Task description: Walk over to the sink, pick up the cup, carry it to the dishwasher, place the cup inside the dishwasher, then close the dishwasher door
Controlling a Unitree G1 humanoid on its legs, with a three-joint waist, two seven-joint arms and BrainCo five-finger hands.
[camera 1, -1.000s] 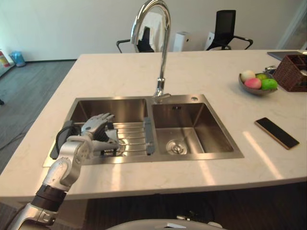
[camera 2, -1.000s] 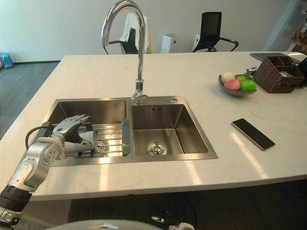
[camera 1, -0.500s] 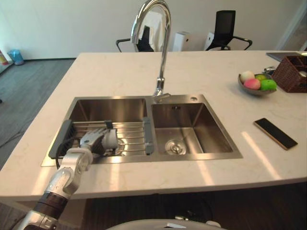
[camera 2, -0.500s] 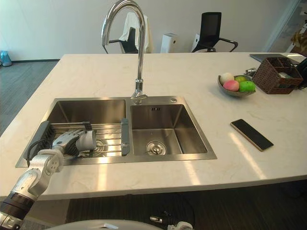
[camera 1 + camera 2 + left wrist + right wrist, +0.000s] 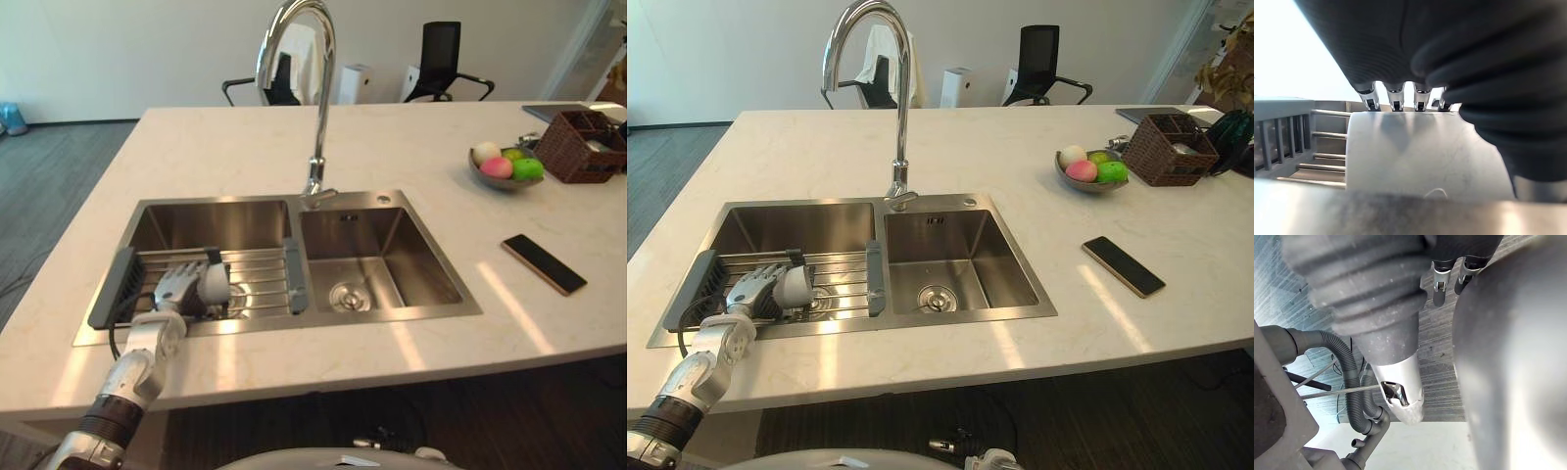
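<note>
We see a steel double sink [image 5: 392, 318] set in the pale marble bench [image 5: 216, 147]. A wire drying rack with grey ends [image 5: 257, 274] spans its left basin. Over that rack is the white cup [image 5: 215, 284], with the left robot hand [image 5: 174, 287] curled round it, arm reaching in over the near rim. Farther right, a grey bowl [image 5: 502, 182] holds pale, pink and green fruit, beside a brown wicker basket [image 5: 586, 147]. The right robot hand [image 5: 1376, 308] hangs below the bench, open.
</note>
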